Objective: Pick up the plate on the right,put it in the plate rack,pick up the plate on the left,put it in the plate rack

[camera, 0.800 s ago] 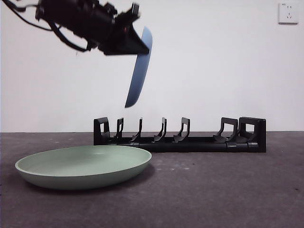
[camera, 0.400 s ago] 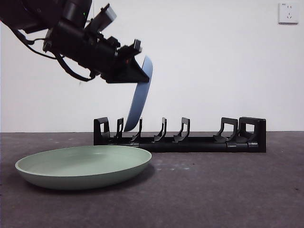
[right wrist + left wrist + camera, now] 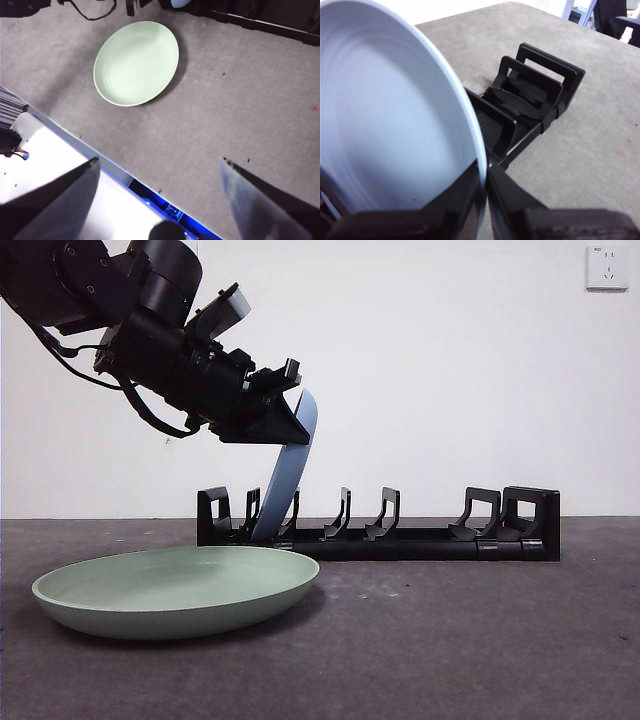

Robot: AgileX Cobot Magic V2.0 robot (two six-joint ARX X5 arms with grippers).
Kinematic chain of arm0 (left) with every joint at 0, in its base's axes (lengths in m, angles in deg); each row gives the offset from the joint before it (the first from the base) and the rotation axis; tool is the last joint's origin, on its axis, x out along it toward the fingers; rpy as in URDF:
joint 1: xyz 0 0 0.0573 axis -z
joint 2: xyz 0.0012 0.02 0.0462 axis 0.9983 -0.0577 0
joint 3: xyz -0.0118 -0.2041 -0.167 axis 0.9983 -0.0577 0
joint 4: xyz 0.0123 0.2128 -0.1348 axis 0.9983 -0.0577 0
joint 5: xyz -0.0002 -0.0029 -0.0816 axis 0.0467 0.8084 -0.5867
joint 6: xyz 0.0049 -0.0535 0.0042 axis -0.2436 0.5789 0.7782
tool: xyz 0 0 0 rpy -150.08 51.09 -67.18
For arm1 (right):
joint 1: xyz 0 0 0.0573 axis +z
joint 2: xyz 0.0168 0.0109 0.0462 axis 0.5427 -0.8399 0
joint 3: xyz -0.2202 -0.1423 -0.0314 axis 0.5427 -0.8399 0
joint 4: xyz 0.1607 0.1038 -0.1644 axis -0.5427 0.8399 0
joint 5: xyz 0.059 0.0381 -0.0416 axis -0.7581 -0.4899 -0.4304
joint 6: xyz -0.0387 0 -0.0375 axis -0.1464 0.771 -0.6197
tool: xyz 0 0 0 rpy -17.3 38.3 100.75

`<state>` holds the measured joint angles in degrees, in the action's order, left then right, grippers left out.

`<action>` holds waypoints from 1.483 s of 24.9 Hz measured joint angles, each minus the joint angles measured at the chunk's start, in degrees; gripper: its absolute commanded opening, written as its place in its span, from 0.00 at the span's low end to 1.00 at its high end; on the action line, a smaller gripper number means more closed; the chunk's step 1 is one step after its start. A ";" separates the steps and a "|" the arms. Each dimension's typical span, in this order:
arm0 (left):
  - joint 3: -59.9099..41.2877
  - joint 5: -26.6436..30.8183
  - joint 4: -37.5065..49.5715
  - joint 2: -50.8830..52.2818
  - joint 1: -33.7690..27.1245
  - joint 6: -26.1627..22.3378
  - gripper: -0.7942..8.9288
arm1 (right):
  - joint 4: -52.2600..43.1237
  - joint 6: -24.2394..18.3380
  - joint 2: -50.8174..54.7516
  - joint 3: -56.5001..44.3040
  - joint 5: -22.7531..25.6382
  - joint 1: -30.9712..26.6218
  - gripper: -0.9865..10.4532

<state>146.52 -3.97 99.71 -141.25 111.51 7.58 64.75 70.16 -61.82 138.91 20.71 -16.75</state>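
Left hand (image 3: 290,420): clenched on the blue plate's (image 3: 288,472) rim.
Blue plate: tilted, lower edge below the hand in the plate rack (image 3: 400,538).
Right hand (image 3: 160,200): released.

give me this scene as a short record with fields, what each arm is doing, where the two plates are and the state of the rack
left gripper: shut on the blue plate's upper rim, above the rack's left end
right gripper: open, high above the table, holding nothing
blue plate: on edge, tilted, lower edge down among the rack's left dividers
green plate: flat on the table, in front of the rack's left end
plate rack: low, black, no other plate in it
table: dark grey
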 measured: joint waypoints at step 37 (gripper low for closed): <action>0.33 -5.60 -32.74 32.79 0.15 -1.99 0.31 | -10.60 0.70 -7.85 -0.02 -0.04 0.00 0.44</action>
<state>146.84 -9.57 66.97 -108.46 111.66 5.59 54.15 70.86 -69.66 138.89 20.66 -16.75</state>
